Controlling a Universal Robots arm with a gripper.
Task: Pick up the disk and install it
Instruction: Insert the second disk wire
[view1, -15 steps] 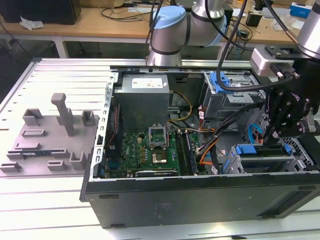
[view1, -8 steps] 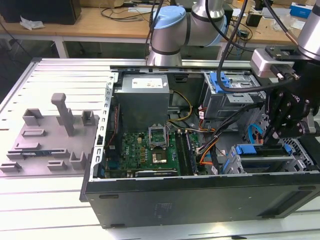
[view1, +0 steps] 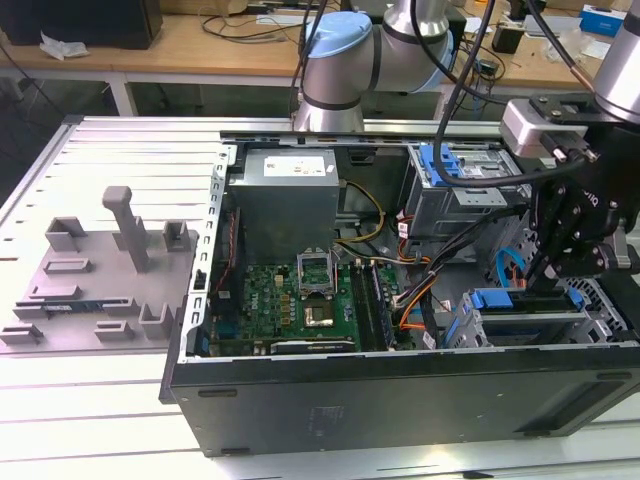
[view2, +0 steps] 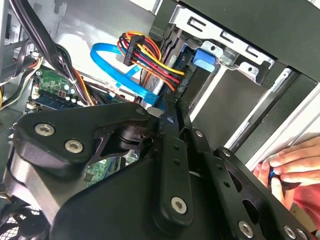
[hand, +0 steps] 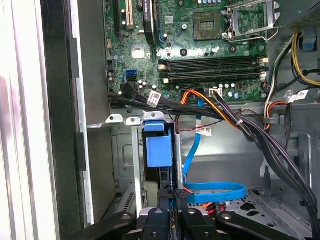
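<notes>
Ribbed metal tabletop (view1: 100, 160) fills the exterior view, with an open computer case (view1: 400, 400) lying on its side and a grey fixture plate (view1: 100, 290) of upright blocks toward the exterior view's left. Inside the case sit a green motherboard (view1: 300, 300) and a grey power-supply box (view1: 290, 200). The robot arm (view1: 345, 60) reaches in from behind, and its black gripper (view1: 548, 272) hangs over the drive bay at the exterior view's right, where the disk (view1: 530, 322), edged in blue, sits low in the bay. In the second wrist view, the gripper's black linkage (view2: 170, 165) crosses the foreground; beyond it are a blue flat cable (view2: 115, 70), a bundle of coloured power wires (view2: 150, 60) and a blue latch (view2: 204, 59) on the metal cage, and a person's hands are visible beyond the case's edge. In the first wrist view, the gripper (hand: 169, 197) closes narrowly at the dark middle of the disk, which stands upright in the bay slot below the motherboard (hand: 200, 45); whether it is actually clamping the disk, I cannot tell.
</notes>
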